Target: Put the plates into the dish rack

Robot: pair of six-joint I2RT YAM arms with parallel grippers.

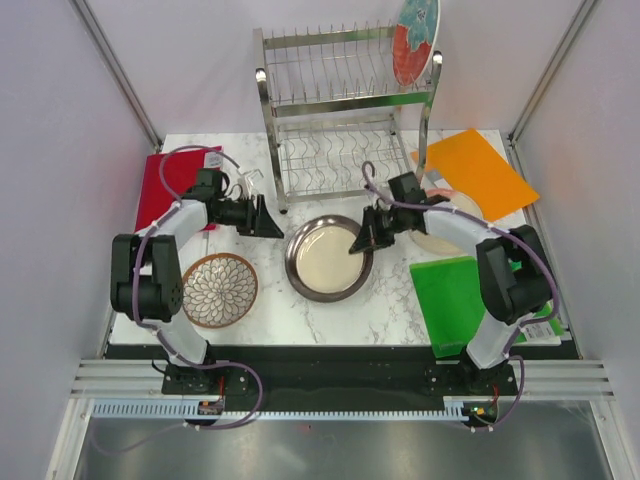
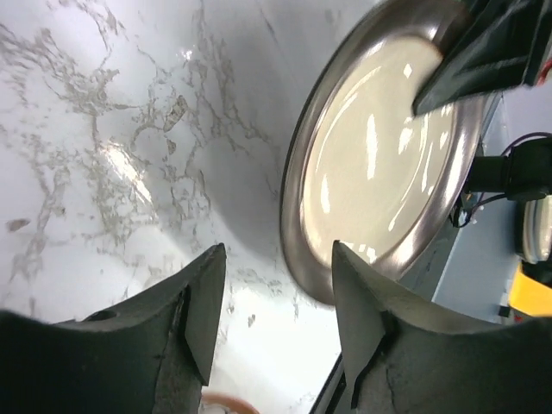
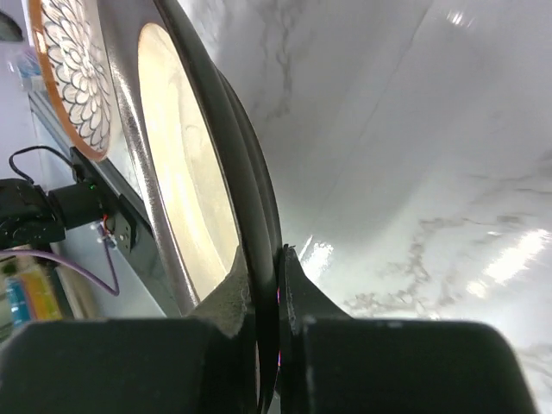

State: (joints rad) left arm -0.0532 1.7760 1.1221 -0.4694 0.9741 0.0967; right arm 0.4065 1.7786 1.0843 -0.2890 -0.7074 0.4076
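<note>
The silvery metal plate (image 1: 328,257) is held up over the table's middle. My right gripper (image 1: 362,238) is shut on its right rim; in the right wrist view the dark rim (image 3: 250,198) is pinched between the fingers (image 3: 274,267). My left gripper (image 1: 268,222) is open and empty just left of that plate, whose rim shows ahead of its fingers (image 2: 379,164). The brown petal plate (image 1: 218,290) lies at the front left. The red plate with the teal flower (image 1: 415,40) stands in the upper shelf of the dish rack (image 1: 345,110). The pink-and-cream plate (image 1: 435,243) is mostly hidden under my right arm.
A red board (image 1: 165,180) lies at the back left, an orange board (image 1: 480,170) at the back right and a green board (image 1: 450,290) at the front right. White walls enclose the table on both sides.
</note>
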